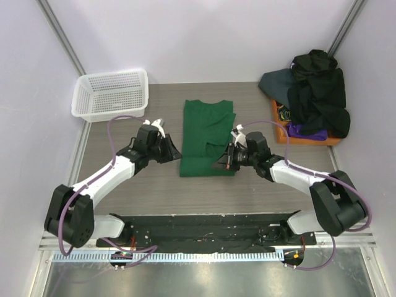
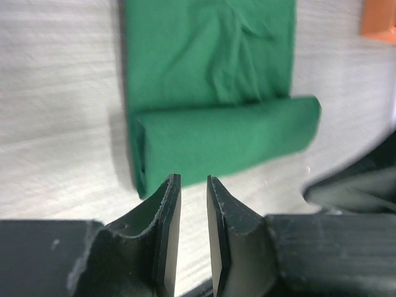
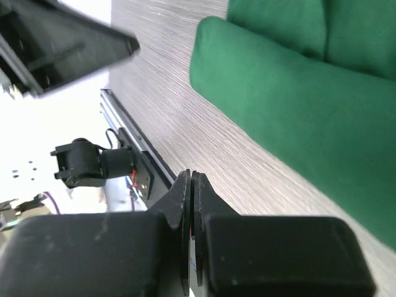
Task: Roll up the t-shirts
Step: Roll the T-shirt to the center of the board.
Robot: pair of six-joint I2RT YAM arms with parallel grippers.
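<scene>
White mesh plastic basket (image 1: 111, 93): far left.
Left hand (image 2: 193, 179): slightly spread, empty, near the roll.
Soft dark green cotton t-shirt (image 2: 210, 74): centre of wood-grain surface (image 1: 154, 185); folded strip, near end rolled plump, remainder flat and creased.
Right hand (image 3: 190, 176): pressed together, empty.
Dark crumpled shirts (image 1: 318, 93): heaped in orange bin (image 1: 279, 130), far right; unrolled.
</scene>
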